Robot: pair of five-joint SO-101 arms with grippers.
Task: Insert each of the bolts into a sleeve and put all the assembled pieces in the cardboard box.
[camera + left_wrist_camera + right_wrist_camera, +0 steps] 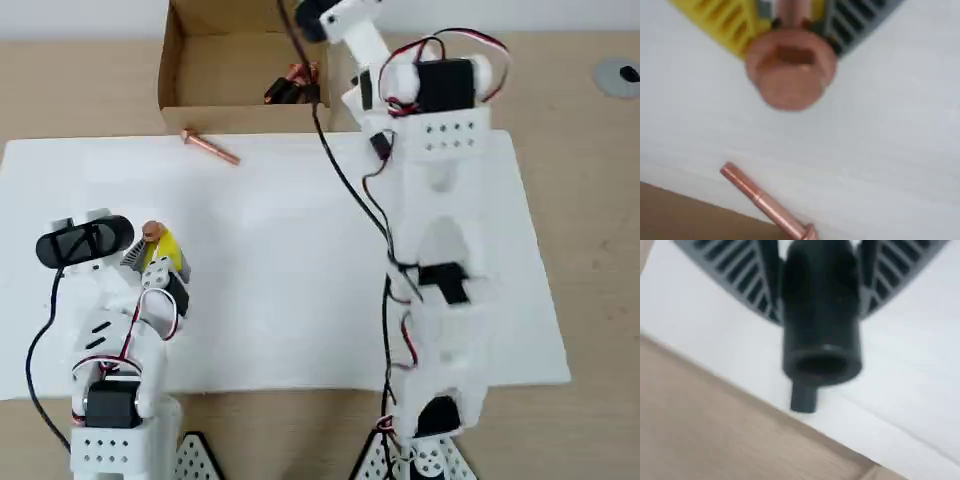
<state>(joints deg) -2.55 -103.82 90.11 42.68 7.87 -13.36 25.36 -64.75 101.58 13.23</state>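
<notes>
My left gripper (152,247) (790,15) hangs over the left side of the white sheet (300,280), shut on a copper bolt (150,231) (790,70) whose head faces the wrist camera. A second copper bolt (210,147) (767,205) lies loose on the sheet's far edge, just in front of the cardboard box (168,70). My right gripper (820,270) is shut on a black sleeve (821,325), its open end toward the camera, above the line where a white surface meets brown. The right arm (440,100) stretches to the far side beside the box.
Copper and black pieces (292,85) lie in the box's right part, crossed by a black cable (335,165) that runs down along the right arm. A round grey object (618,76) sits on the wooden table at the far right.
</notes>
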